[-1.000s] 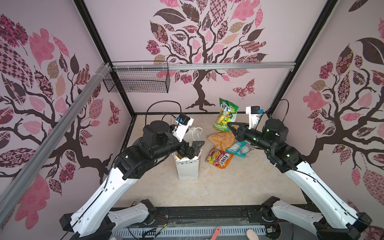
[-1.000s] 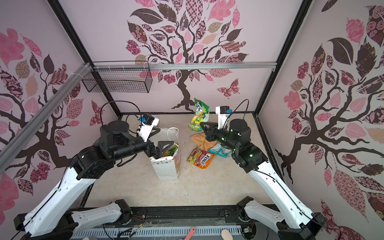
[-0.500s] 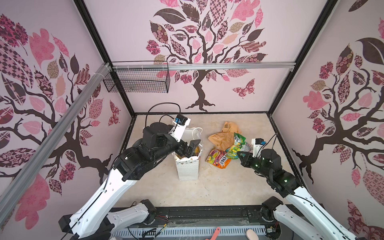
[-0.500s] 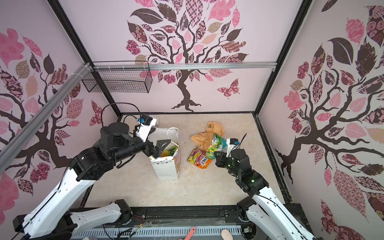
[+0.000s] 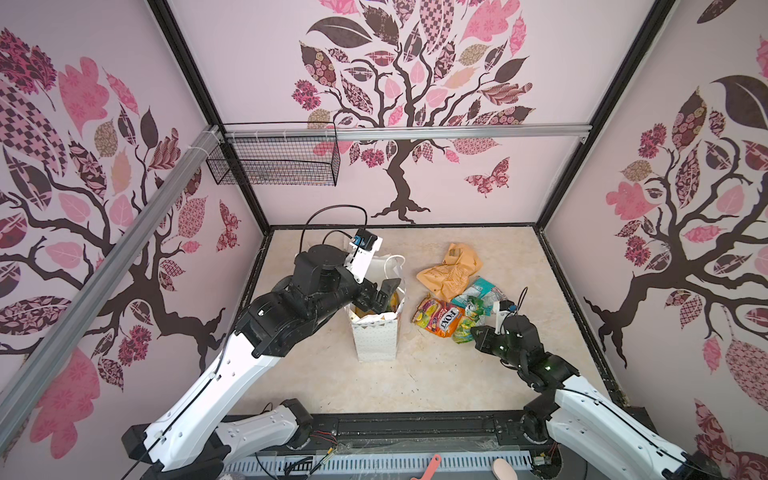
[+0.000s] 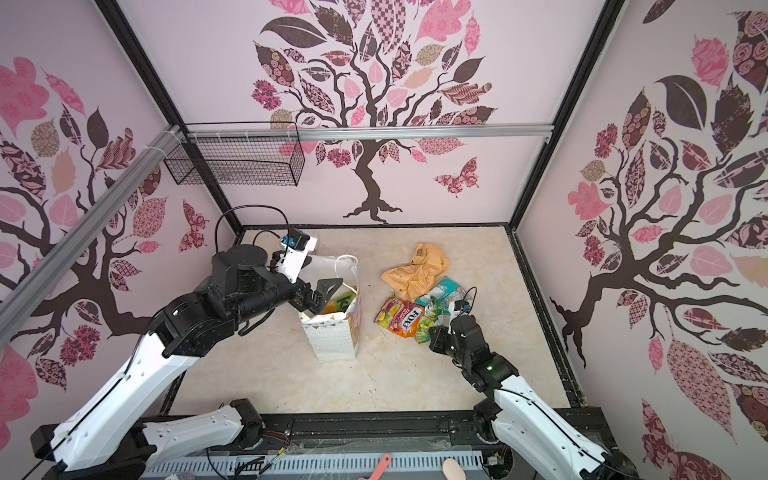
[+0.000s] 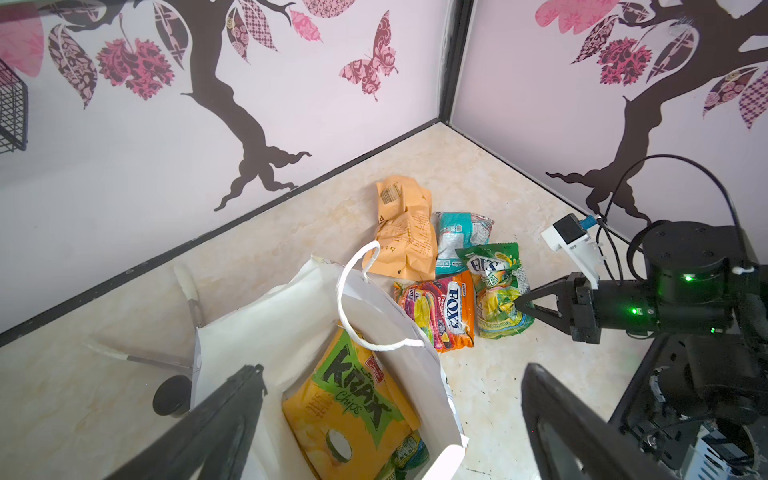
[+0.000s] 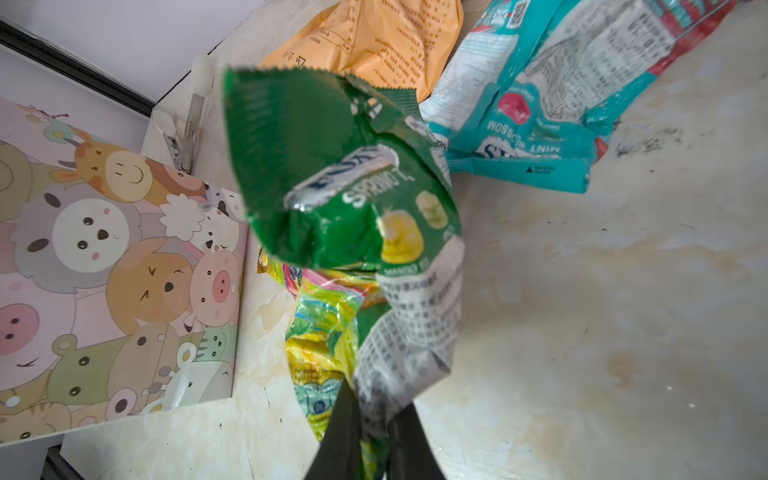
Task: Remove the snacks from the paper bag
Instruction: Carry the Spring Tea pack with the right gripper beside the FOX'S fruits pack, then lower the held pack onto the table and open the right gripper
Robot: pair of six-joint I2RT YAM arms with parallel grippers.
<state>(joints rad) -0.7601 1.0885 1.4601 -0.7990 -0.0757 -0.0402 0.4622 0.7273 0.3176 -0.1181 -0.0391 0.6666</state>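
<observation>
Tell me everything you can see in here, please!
paper bag: one, white, standing on the floor
chips packet: one, yellow and green, inside the paper bag
big packet: one, tan-orange, right of the paper bag
teal packet: one, teal, beside the big packet
sweets packet: one, orange-red, nearest the paper bag
green packet: one, green-yellow, gripped at its edge
wire basket: one, black, hanging at the back
left end effector: black, open over the paper bag's mouth
right end effector: black, shut on the green packet

right pincer | lowered, pulled forward | green packet now down beside orange-red packet
</observation>
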